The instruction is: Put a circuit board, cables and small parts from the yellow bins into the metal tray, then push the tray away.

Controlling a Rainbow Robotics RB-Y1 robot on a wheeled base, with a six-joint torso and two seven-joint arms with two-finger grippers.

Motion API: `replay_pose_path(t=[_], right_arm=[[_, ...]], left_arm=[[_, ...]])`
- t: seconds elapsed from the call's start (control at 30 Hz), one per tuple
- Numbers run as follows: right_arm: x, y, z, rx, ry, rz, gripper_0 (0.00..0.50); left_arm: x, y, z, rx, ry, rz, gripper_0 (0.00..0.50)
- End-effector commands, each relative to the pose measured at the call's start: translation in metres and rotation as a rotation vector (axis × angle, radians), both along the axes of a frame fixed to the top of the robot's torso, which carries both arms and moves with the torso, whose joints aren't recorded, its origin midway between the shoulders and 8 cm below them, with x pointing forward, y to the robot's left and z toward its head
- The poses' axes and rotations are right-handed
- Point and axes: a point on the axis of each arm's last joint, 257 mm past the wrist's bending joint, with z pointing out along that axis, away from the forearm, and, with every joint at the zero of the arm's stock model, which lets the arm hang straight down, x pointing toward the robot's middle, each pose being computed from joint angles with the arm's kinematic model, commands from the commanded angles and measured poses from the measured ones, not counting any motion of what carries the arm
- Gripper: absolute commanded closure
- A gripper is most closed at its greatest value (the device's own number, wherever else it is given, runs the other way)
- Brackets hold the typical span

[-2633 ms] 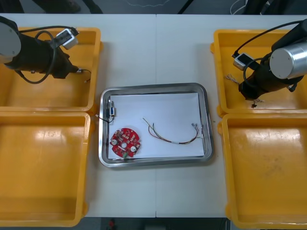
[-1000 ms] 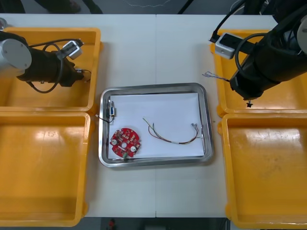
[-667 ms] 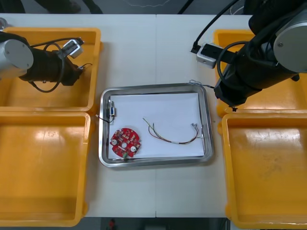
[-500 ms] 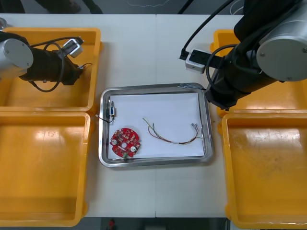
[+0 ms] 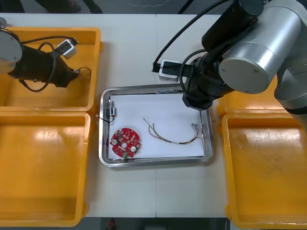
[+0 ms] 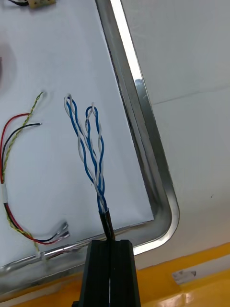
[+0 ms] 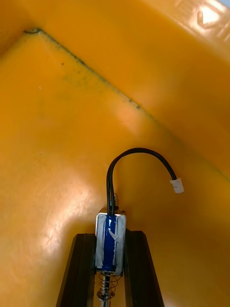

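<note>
Blue-white cable [image 6: 99, 189] is pinched in your right gripper [image 6: 109, 243] above the metal tray [image 6: 141, 120]; your left gripper [image 7: 110, 236], left of the tray, clamps a small metal part [image 7: 110, 242].

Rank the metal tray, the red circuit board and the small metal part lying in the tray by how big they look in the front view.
Largest: metal tray, by far.
Next: circuit board, in the tray's near left corner.
Smallest: small metal part, by the tray's left rim.
</note>
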Motion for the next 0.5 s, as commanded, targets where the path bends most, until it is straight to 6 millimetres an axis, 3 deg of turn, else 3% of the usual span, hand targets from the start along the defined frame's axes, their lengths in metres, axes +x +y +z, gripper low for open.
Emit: replay_pose_path(t=[0.03,0.5], right_arm=[[0.01,0.023,0.01,-0.047,-0.082,0.086,0.5],[0.037,0.034,-0.033,-0.127,-0.134,0.117,0.5]], left_arm=[[0.001,0.025,0.053,0.055,-0.043,0.019,0.5],[-0.035,0.017,0.103,0.043,0.078,0.288,0.5]])
